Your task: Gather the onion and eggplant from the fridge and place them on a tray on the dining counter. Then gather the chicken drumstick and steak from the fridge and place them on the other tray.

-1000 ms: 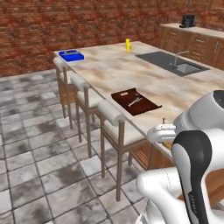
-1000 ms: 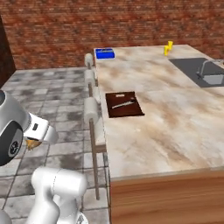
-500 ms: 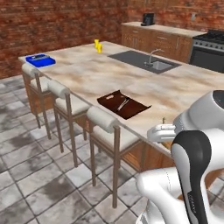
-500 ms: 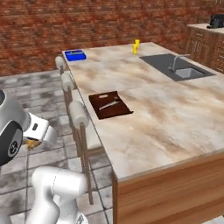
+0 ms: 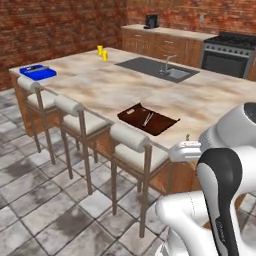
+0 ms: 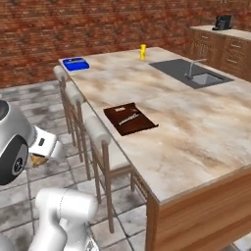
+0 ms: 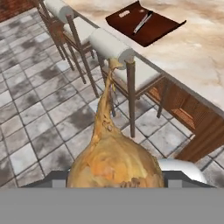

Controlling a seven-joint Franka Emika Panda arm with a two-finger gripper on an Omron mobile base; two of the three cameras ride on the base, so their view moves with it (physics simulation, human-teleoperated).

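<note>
Golden-brown skin marks the onion (image 7: 116,162), which sits directly against the claw (image 6: 39,156). The bulb partly covers the jaws in the hand view, so only parts of them show on both sides of it. The onion hangs clear of the floor (image 7: 39,109) with nothing else under it, so the claw is judged to be clamped on it.

Orientation of the onion:
- The long axis runs from the bulb to the dry stalk (image 7: 107,96).
- The bulb is at the claw end; the stalk points away from the claw, along its line of sight.
- In the hand view the stalk tip lines up with the padded backrest of the nearest stool (image 7: 111,46), with the tray (image 7: 146,24) beyond it.

Reason for the hold: gripping the round bulb gives the jaws the widest, firmest part, and the thin stalk is left free.

Surroundings:
- The onion is carried low, beside the robot's body, over the tiled floor and well apart from the tabletop (image 5: 100,85).
- The dark brown tray lies near the tabletop edge, behind the stools, with a slim pale item (image 7: 142,22) on it.
- A blue box (image 5: 37,72) sits at the far corner; the sink (image 5: 160,69) is set further in.

Judgement: the onion is not yet delivered.
</note>
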